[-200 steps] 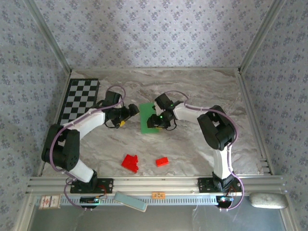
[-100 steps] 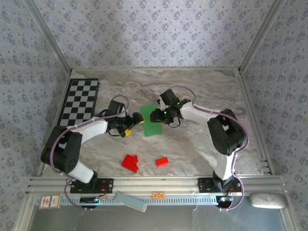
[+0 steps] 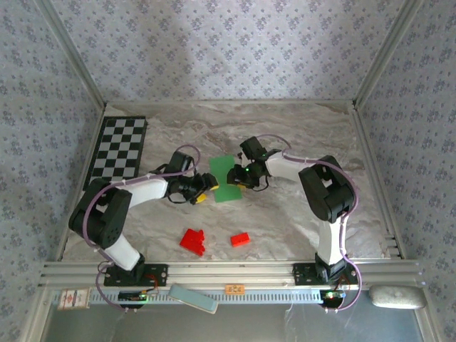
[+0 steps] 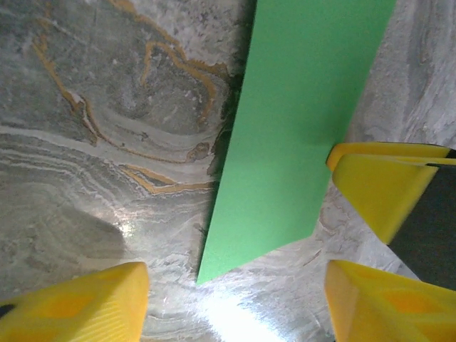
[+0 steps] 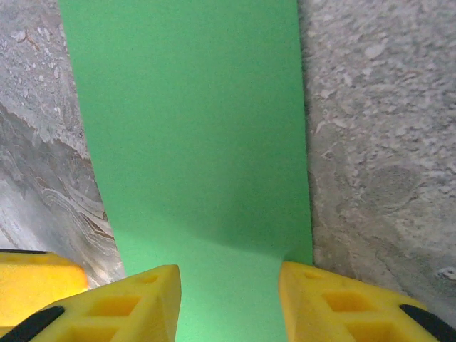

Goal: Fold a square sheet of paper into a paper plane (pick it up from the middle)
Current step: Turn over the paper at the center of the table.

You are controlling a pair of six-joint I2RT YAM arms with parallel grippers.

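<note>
The thin bright green sheet of paper [image 3: 226,178] lies flat on the grey marble table [image 3: 306,135], well apart from the black-and-white checkered board [image 3: 120,146]. It looks like a long strip, w/ its long way running far to near, a bit tilted.

The L gripper [image 3: 206,188] sits btw the board and the paper. Its fingers are wide apart, holding nothing, and one paper corner pokes in btw them.

The R gripper [image 3: 236,176] is over the paper's edge farthest from the board, also spread and holding nothing. The strip runs straight out btw its fingers, so I think the R arm is nearer & lined up w/ the long way.
</note>
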